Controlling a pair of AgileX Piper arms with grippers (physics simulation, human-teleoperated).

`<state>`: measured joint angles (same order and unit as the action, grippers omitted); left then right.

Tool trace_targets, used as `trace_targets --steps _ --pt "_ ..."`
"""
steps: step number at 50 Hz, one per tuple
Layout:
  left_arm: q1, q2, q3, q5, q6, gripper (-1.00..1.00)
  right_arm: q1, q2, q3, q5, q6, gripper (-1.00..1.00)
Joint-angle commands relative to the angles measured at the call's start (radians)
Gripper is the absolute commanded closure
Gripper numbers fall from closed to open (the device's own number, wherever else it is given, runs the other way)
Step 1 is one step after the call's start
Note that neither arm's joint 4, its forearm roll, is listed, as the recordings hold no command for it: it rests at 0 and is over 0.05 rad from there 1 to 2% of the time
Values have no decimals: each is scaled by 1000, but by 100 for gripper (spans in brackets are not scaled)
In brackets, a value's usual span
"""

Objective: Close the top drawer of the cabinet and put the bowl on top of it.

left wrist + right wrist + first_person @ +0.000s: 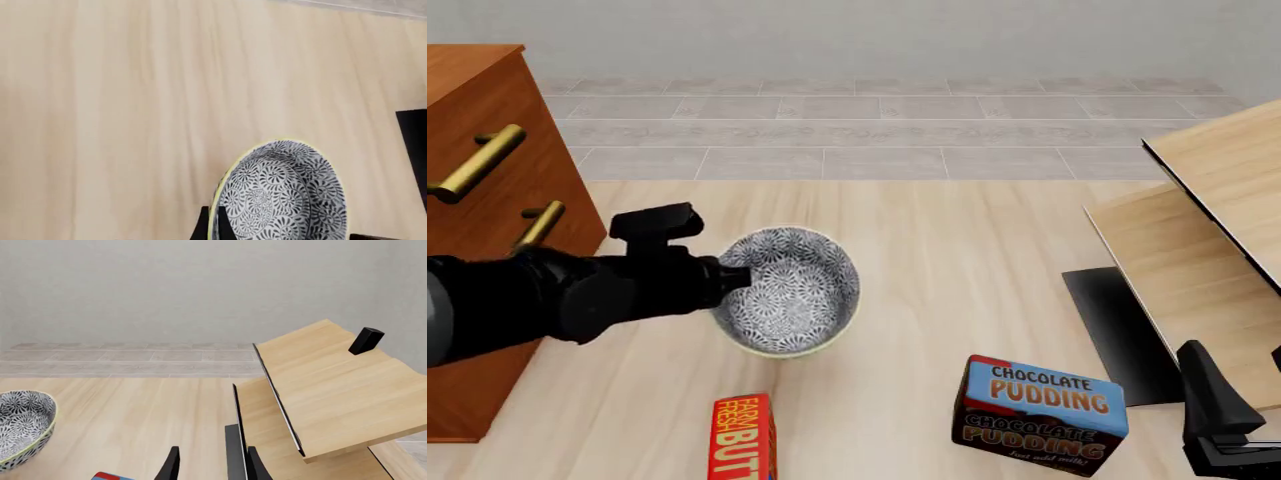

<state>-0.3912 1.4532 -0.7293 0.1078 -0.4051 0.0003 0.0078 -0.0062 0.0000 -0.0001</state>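
Note:
The blue-grey floral bowl with its yellowish rim is tilted over the pale table, just right of the cabinet. My left gripper is shut on the bowl's left rim. In the left wrist view that rim passes between the dark fingers and the bowl fills only the lower right. The top drawer, with its brass handle, looks level with the drawer below. My right gripper stays low at the near right, open and holding nothing. The bowl also shows in the right wrist view.
A chocolate pudding box stands near the front, and a red butter box lies in front of the bowl. Pale wooden boards on a black base slant up at the right. A small black block sits on a board.

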Motion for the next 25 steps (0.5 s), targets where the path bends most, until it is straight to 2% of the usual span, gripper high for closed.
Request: trace_targets --steps 1,12,25 --pt "-9 -124 -45 94 -38 100 0 -1 1 -1 0 -100" --pt "-2 -214 -84 190 -40 100 0 -1 1 -1 0 -100" --pt "29 -351 -187 380 -44 100 0 -1 1 0 0 -100"
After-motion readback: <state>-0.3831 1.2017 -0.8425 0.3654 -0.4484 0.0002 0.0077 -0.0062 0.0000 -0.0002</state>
